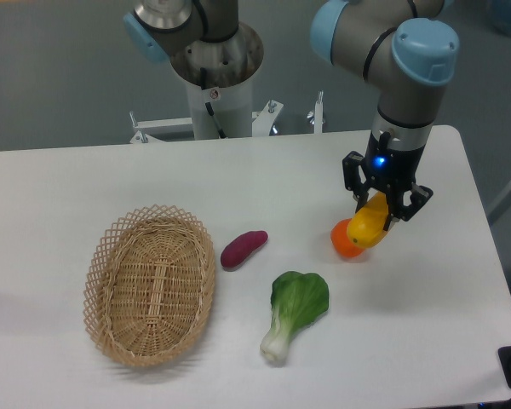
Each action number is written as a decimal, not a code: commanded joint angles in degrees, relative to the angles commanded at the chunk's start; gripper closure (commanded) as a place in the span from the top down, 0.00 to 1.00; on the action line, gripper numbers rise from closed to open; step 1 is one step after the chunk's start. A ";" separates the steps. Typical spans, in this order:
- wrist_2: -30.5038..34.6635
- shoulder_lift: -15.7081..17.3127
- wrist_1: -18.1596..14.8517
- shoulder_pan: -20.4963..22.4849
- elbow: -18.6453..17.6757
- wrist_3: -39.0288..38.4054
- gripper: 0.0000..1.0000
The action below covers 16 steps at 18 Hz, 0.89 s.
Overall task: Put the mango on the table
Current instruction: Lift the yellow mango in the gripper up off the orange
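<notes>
End effector [380, 213] grips mango [368, 225]; no writing legible.

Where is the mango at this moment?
The mango is held in the gripper at the right of the table, directly beside the orange fruit.

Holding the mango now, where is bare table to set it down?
The gripper holds the mango against the orange fruit, so it is crowded there. The table is bare right of it, and behind the purple sweet potato.
</notes>
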 joint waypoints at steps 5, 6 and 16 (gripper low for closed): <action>0.00 1.75 -0.09 2.54 -3.77 5.26 0.44; 0.00 2.28 0.09 3.51 -5.26 7.27 0.44; 1.66 3.78 3.59 5.71 -14.41 18.89 0.44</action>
